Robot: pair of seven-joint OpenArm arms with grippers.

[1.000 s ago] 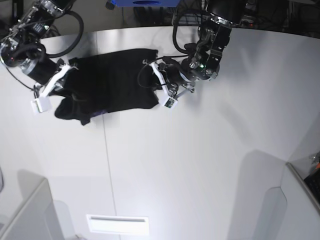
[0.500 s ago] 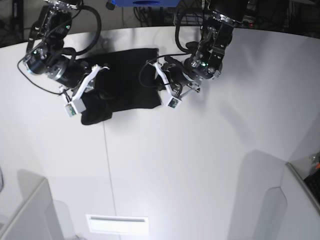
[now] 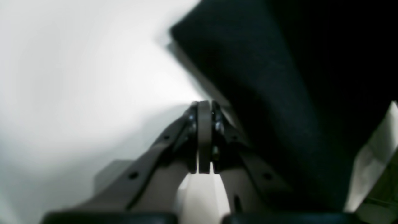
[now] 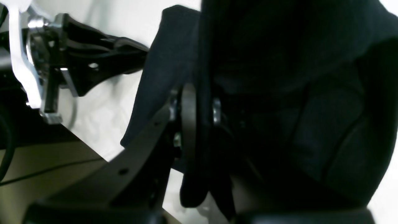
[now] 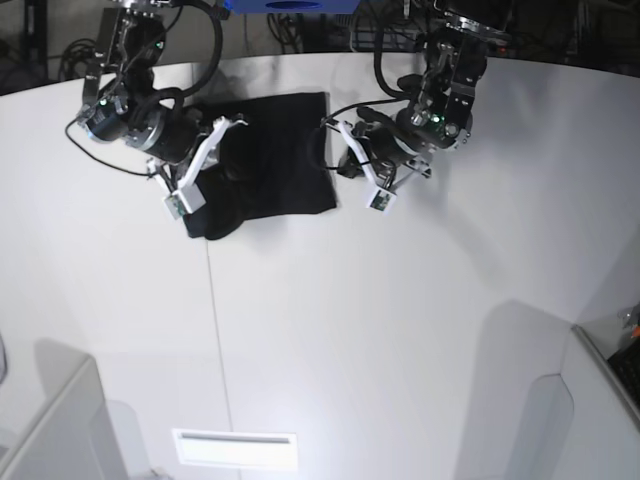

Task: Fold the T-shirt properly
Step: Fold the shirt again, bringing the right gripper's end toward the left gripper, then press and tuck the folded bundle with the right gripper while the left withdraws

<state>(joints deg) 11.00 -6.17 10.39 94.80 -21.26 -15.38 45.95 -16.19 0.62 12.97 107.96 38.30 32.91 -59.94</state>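
The black T-shirt (image 5: 285, 150) lies bunched in a rough rectangle at the back of the white table (image 5: 400, 320). My right gripper (image 5: 222, 160), on the left of the base view, is shut on a fold of the T-shirt (image 4: 311, 77); the right wrist view shows cloth pinched between its fingers (image 4: 188, 105) and draping over them. My left gripper (image 5: 338, 165) sits at the shirt's right edge. In the left wrist view its fingers (image 3: 203, 130) are pressed together with nothing between them, and the T-shirt (image 3: 295, 93) lies just beside them.
A thin seam (image 5: 215, 330) runs down the table toward the front. A white rectangular strip (image 5: 235, 450) lies near the front edge. Grey panels stand at the lower left (image 5: 50, 430) and lower right (image 5: 590, 400). Cables and a blue object (image 5: 290, 5) sit behind the table.
My right gripper has carried its fold of cloth rightward over the shirt, making the pile narrower. The left arm and the shirt's right edge have shifted slightly right.
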